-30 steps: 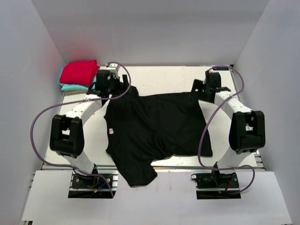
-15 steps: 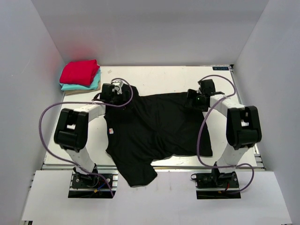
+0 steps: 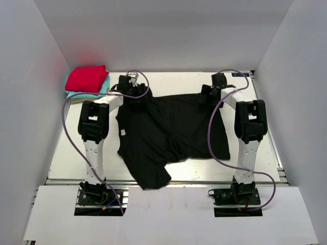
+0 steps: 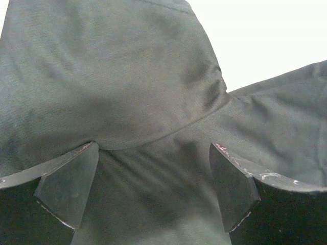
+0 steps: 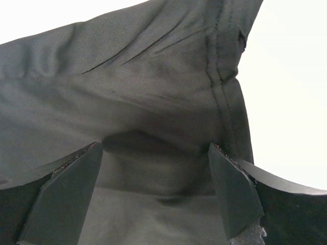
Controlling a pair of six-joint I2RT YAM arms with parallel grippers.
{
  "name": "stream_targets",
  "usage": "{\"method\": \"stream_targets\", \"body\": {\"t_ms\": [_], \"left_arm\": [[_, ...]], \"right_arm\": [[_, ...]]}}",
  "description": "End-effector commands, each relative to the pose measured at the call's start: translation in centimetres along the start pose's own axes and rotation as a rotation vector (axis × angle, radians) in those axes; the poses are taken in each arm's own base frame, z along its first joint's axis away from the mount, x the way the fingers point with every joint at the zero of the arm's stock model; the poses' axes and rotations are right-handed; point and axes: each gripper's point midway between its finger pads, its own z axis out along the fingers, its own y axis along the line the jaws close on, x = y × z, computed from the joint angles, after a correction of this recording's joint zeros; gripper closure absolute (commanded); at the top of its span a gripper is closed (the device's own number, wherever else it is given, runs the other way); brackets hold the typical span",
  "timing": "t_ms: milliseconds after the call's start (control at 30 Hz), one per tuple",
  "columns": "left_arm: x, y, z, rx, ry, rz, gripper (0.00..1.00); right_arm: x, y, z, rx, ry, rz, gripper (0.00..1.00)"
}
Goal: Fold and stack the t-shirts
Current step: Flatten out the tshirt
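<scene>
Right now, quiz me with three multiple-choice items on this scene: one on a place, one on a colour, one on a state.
1. Where is the folded stack? A) far-left corner of the table B) near-right corner C) middle
2. Its top shirt's colour? A) yellow B) red C) white
3. The black shirt is: A) folded small B) spread out, unfolded C) rolled up

Answers: A, it sits at the far left edge. B, a red shirt tops it. B, it lies open across the table.
</scene>
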Motion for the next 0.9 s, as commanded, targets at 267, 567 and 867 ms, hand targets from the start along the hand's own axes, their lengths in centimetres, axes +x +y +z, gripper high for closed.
{"method": "stream_targets", "body": {"t_ms": [267, 567, 867], "left_arm": [[-4.9, 1.1, 7.9, 0.130, 0.002, 0.101, 0.00], [-14.0, -4.8, -3.4, 0.230, -0.224, 0.182, 0.00], [-2.5, -8.5, -14.1, 0.323, -0.085, 0.071, 0.00]], "right_arm": [[-8.6, -0.5, 3.3, -0.079, -0.085, -0.070, 0.10], [-13.6, 0.1, -8.8, -0.038, -0.300, -0.120, 0.10], [2.2, -4.5, -13.8, 0.073, -0.119, 0.110, 0.10]]}}
